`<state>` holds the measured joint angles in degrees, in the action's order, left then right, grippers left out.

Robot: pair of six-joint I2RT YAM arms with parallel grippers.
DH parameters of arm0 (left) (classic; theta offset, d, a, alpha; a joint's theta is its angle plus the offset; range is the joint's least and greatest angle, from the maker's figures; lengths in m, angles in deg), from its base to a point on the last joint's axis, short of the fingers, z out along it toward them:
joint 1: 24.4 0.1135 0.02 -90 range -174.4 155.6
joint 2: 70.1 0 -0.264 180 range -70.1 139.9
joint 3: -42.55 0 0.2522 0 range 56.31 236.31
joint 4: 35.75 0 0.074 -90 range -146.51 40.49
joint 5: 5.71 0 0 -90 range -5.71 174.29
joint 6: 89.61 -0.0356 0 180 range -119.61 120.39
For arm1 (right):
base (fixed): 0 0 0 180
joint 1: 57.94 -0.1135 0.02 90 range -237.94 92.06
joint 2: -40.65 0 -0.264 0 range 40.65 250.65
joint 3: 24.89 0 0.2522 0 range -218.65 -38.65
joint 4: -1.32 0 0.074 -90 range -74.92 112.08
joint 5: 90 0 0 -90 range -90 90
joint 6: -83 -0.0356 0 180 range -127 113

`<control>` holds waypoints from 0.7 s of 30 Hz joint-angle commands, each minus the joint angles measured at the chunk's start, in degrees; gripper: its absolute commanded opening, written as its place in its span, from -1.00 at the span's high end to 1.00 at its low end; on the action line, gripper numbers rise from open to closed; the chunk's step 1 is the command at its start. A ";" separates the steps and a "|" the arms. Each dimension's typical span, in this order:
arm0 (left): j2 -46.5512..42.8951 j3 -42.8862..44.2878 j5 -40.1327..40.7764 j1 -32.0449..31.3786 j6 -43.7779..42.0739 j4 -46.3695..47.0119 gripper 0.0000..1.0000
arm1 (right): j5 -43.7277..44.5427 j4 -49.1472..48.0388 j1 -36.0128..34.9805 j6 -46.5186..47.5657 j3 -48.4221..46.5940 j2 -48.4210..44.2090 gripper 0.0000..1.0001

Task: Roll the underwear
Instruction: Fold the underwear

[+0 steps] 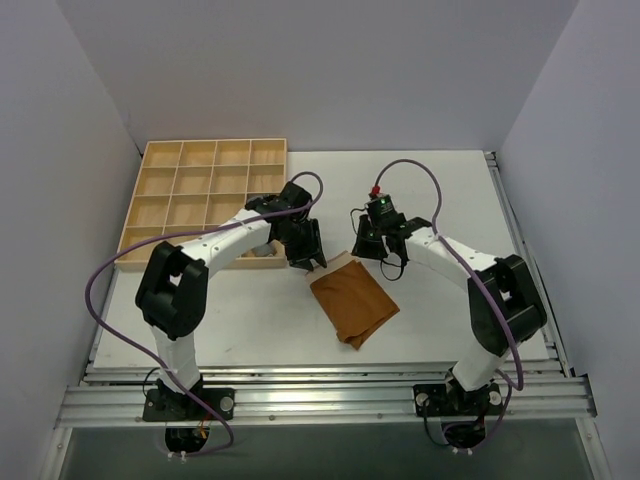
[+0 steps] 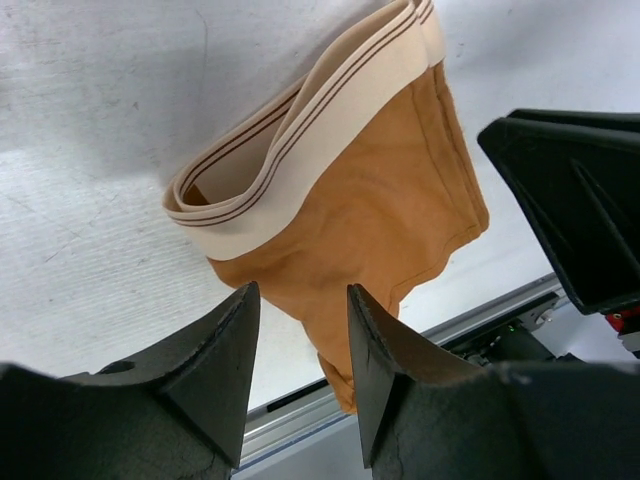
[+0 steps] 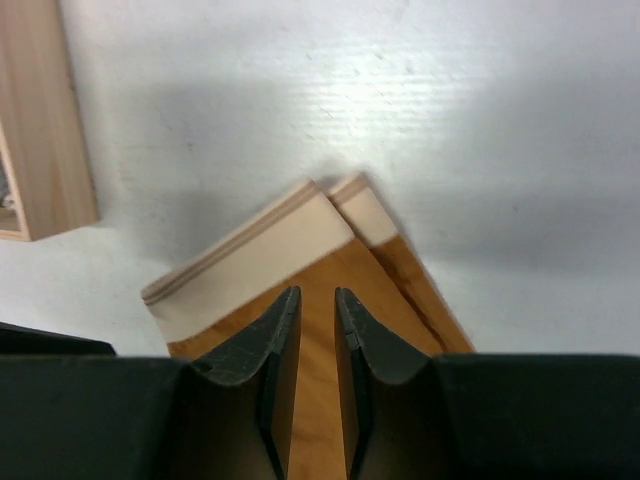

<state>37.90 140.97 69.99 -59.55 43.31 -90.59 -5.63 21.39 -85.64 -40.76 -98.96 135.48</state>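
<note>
Folded underwear (image 1: 353,300) lies flat on the table (image 1: 450,190), both grippers at its band end
The left gripper (image 2: 300,300) hovers with jaws apart and nothing between them, over the brown cloth just below the pale band (image 2: 310,150); the right gripper (image 3: 312,295) sits low over the other corner with jaws nearly together, and whether cloth is pinched cannot be told. The garment looks light, soft and limp, likely to sag and slide, so the 2 band corners, thicker and firmer, seem the best holds for starting a roll

Plain pale walls (image 1: 320,70) enclose a white table (image 1: 440,190); wooden compartment tray (image 1: 215,144) at far left
</note>
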 commanded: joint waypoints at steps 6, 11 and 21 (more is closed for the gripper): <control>1.42 -2.57 -3.45 0.62 1.82 6.97 0.09 | -5.36 -2.97 0.37 2.82 -6.13 8.88 0.67; 2.47 -4.15 -3.27 1.06 2.17 8.12 0.10 | -2.12 -1.30 0.72 4.05 -7.53 13.98 0.76; 3.35 -3.72 -2.92 1.23 2.08 8.12 0.10 | -1.49 -0.15 1.34 8.09 -8.76 14.16 0.59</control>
<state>41.36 136.51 67.45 -58.68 45.19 -84.80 -8.31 18.48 -84.59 -35.55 -105.70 149.29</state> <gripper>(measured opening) 0.454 0.195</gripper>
